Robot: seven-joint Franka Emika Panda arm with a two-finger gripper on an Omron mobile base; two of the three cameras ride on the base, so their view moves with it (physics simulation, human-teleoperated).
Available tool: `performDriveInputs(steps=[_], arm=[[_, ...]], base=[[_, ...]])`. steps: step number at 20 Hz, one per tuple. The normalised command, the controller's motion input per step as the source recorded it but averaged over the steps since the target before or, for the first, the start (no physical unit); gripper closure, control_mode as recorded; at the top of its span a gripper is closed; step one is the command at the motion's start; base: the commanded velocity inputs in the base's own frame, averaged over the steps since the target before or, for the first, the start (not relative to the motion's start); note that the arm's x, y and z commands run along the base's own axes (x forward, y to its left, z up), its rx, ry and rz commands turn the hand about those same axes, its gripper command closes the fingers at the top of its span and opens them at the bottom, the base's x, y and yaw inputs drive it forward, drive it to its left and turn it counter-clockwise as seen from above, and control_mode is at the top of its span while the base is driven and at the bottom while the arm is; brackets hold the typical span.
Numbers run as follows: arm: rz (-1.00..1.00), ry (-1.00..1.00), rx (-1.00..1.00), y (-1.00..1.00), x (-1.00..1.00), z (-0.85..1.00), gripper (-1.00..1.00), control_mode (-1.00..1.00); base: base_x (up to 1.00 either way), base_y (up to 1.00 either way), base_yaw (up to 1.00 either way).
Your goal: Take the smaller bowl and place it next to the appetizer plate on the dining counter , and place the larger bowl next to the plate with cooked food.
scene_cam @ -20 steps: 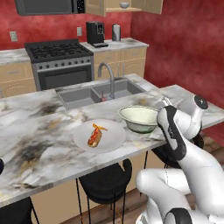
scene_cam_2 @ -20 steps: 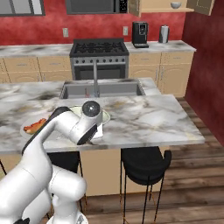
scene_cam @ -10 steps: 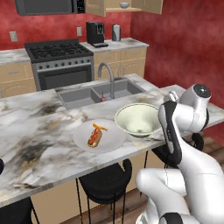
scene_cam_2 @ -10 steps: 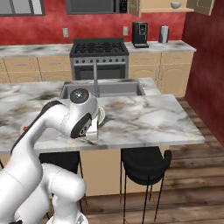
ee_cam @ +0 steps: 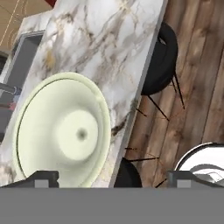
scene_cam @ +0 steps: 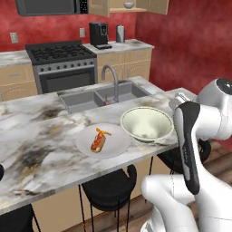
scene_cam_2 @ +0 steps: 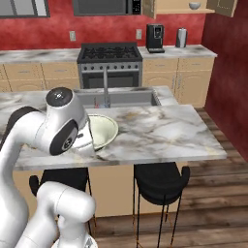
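The wide round cream bowl (scene_cam: 147,123), the larger bowl of the task, sits upright on the white-grey veined marble worktop (scene_cam: 41,131) of the long dining island. It lies just to the right of the pale greyish-white round plate with cooked food (scene_cam: 103,141), their rims very close or touching; which of the two cannot be told. An orange and brown piece of food (scene_cam: 98,140) lies on that plate. The bowl stands close to the near edge of the worktop, and its pale inside holds nothing visible.

In the hand view the claw (ee_cam: 113,179) hangs over the near rim of the bowl (ee_cam: 61,129), its two dark fingertips (ee_cam: 43,179) spread wide, one over the bowl's edge and the other out past the edge of the worktop (ee_cam: 109,39), above the wooden floor (ee_cam: 197,78). Nothing sits between them.

Beyond the bowl, on the far side of the island, a grey double sink (scene_cam: 102,96) with a curved metal tap (scene_cam: 111,79) is set into the top. Black round stools (scene_cam: 108,190) stand under the near edge. Against the red far wall stand a steel stove (scene_cam: 61,65) and a black coffee machine (scene_cam: 99,35) on a wall counter.
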Motion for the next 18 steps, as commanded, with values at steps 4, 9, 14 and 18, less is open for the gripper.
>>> performDriveInputs(steps=[4,9,14,18], arm=[[0.26,-0.09,-0.19,0.39,-0.58,0.9,-1.0,-1.0],[0.11,-0.06,-0.27,0.06,-0.41,0.85,-1.0,-1.0],[0.0,-0.02,-0.18,-0.03,-0.21,0.46,-1.0,1.0],[0.0,0.0,0.0,0.0,0.0,0.0,-1.0,1.0]], base=[[0.0,0.0,0.0],[0.0,0.0,0.0],[-0.09,-0.02,0.0],[-0.66,-0.48,0.01]])
